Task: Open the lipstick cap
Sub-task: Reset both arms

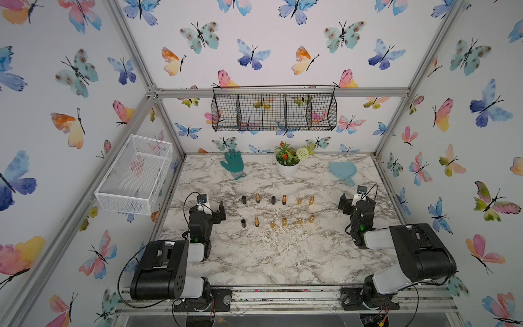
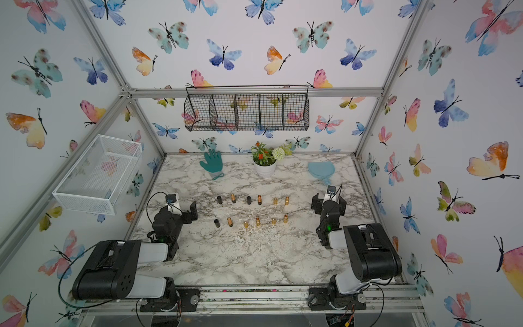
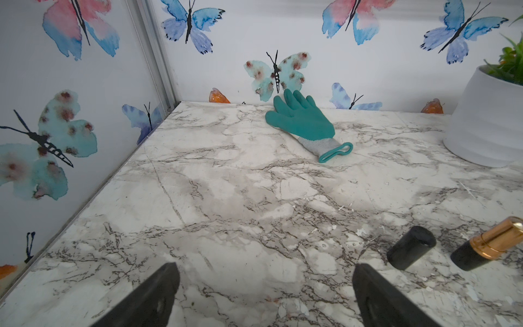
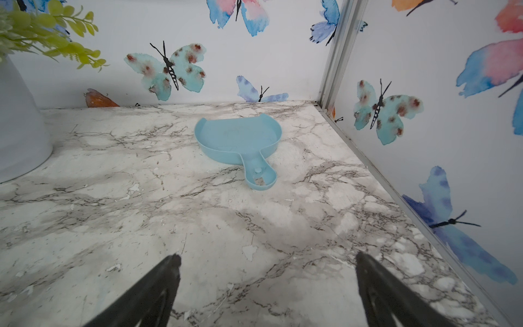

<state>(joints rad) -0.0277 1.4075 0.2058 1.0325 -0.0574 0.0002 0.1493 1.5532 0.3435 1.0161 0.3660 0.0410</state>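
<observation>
Two rows of small lipstick pieces stand mid-table in both top views. At the left end of each row a black cap (image 1: pixel 244 200) (image 1: pixel 243 223) stands apart beside a black-and-gold lipstick (image 1: pixel 257 198) (image 1: pixel 256 222). A third black cap (image 1: pixel 273 200) stands by a lipstick with a reddish tip (image 1: pixel 284 200). Several all-gold tubes (image 1: pixel 299 221) fill the right part. My left gripper (image 1: pixel 215 211) (image 3: pixel 264 267) is open and empty, left of the rows; its wrist view shows one cap (image 3: pixel 411 246) and one lipstick (image 3: pixel 489 245). My right gripper (image 1: pixel 355 203) (image 4: pixel 267 257) is open and empty, right of the rows.
At the back of the marble table (image 1: pixel 254 260) lie a teal glove (image 1: pixel 233 164), a white plant pot (image 1: pixel 287 170) and a light-blue dustpan (image 1: pixel 342 171). A white mesh basket (image 1: pixel 133 172) hangs on the left wall and a black wire basket (image 1: pixel 273 111) on the back wall.
</observation>
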